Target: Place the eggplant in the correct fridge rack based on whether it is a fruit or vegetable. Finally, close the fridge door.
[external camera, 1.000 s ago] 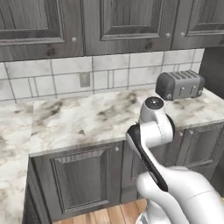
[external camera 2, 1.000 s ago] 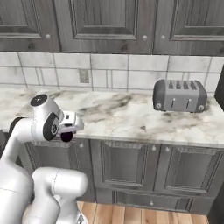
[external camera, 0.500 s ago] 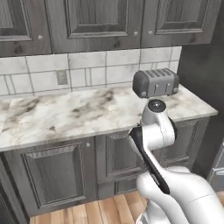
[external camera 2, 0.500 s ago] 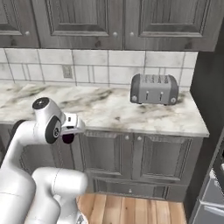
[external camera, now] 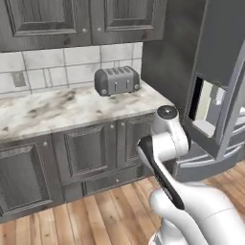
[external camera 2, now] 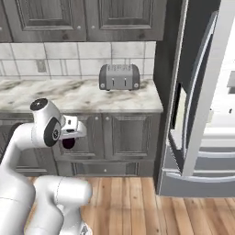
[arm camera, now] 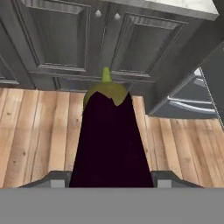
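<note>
The eggplant (arm camera: 109, 140), glossy dark purple with a green cap, points away from the hand in the hand view, above the wooden floor. My gripper (arm camera: 111, 181) is shut on the eggplant, one finger on each side. From the right base view the gripper (external camera 2: 69, 137) hangs in front of the lower cabinets, left of the fridge, with the dark eggplant (external camera 2: 68, 143) under it. The fridge (external camera 2: 202, 92) stands at the right, its door (external camera: 217, 91) partly open. A pale strip of interior shows through the gap; I cannot make out the fridge rack.
A grey toaster (external camera: 117, 80) (external camera 2: 119, 76) sits at the end of the marble counter (external camera: 57, 107) beside the fridge. Dark cabinet doors (arm camera: 131, 43) are straight ahead of the hand. Wooden floor (external camera 2: 137, 202) lies open between the base and the fridge.
The whole scene has slid left as the base moved right, bringing the fridge into view. The gripper stays shut on the eggplant.
</note>
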You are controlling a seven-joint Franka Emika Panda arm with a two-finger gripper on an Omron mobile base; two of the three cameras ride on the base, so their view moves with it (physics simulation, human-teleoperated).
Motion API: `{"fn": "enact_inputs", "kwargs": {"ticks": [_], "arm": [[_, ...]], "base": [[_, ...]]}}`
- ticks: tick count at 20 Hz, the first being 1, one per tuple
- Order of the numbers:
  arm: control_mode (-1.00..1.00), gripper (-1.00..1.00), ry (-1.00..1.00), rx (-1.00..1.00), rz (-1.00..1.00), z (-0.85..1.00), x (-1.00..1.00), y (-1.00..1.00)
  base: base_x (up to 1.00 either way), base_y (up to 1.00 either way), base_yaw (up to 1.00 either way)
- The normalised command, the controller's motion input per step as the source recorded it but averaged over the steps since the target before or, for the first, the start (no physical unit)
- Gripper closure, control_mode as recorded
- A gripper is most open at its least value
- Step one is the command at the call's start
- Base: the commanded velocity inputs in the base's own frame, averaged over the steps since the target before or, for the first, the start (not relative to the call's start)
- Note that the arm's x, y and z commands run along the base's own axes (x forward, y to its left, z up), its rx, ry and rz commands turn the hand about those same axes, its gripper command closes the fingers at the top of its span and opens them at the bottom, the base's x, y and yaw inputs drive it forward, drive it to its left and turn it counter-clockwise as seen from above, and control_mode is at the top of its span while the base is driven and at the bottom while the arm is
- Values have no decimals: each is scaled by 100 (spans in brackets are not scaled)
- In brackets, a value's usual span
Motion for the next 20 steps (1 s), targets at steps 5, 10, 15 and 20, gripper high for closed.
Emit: {"fn": "enact_inputs", "kwargs": {"ticks": [5, 10, 15, 20], "arm": [[100, 100, 0, 0, 0, 0, 0, 0], [100, 100, 0, 0, 0, 0, 0, 0], [100, 100, 0, 0, 0, 0, 0, 0], [100, 100, 0, 0, 0, 0, 0, 0]], "base": [[-33, -92, -55], [-13, -95, -53], [13, -95, -16], [62, -59, 6]]}}
